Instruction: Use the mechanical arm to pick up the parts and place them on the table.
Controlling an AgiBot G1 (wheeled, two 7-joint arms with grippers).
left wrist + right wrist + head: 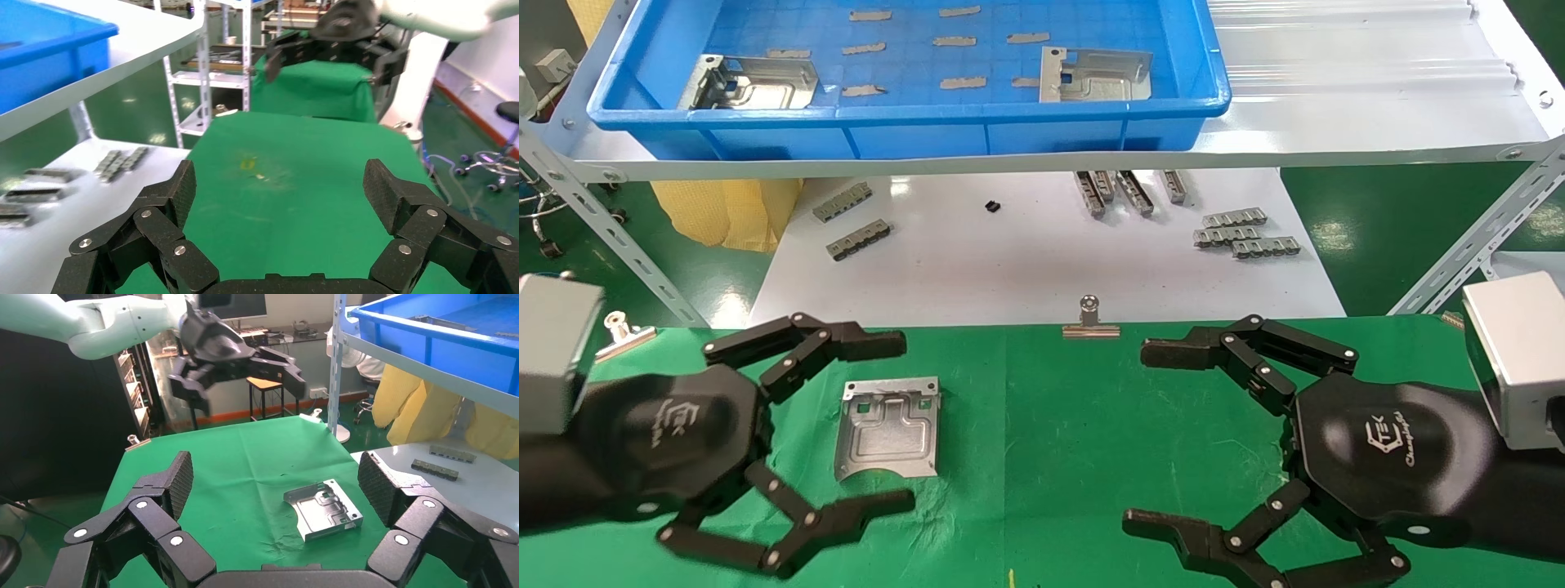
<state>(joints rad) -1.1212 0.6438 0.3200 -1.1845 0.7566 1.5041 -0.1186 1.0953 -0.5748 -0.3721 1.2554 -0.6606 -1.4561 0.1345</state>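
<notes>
One silver part (888, 428) lies flat on the green table (1050, 408), left of centre; it also shows in the right wrist view (323, 508). Two more parts (752, 82) (1095, 75) lie in the blue tray (911, 114) on the upper shelf. My left gripper (907, 421) is open and empty, held above the cloth over the near part; its wrist view (281, 184) shows bare cloth. My right gripper (1136, 436) is open and empty at the right, its wrist view (272, 478) facing the part. The raised left gripper (232, 361) shows there too.
A white board (1026, 269) behind the cloth carries grey toothed strips (1246, 233). Binder clips (1090, 320) (624, 331) sit at the cloth's far edge. Slanted shelf struts (617, 237) (1475, 245) stand at both sides.
</notes>
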